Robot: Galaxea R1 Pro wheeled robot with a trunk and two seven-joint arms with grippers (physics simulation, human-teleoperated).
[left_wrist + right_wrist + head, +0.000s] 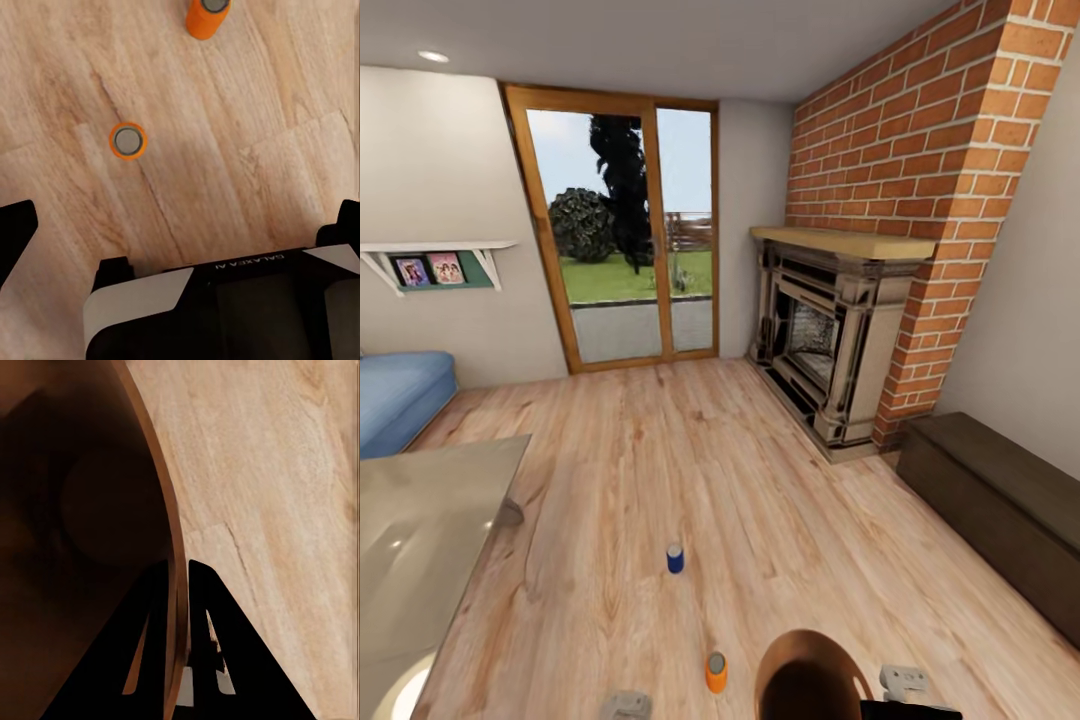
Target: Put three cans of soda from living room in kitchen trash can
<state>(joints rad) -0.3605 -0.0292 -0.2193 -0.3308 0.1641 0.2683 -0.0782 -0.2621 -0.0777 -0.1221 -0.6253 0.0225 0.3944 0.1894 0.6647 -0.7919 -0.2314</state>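
Observation:
On the living room's wood floor stand a dark blue can of soda (675,558) and, nearer me, an orange one (716,672). In the left wrist view two orange cans show from above, one close (128,140) and one at the frame's edge (208,15). My left gripper (184,221) hangs open above the floor, its fingers wide apart, short of the close can. My right gripper (178,566) is shut on the rim of the tash can (161,495). Its brown inside (810,670) shows low in the head view, just right of the orange can.
A glass-topped table (420,540) stands at the left, with a blue sofa (395,395) behind it. The brick fireplace (830,340) and a dark low bench (1000,510) line the right wall. Wood-framed glass doors (625,230) are straight ahead.

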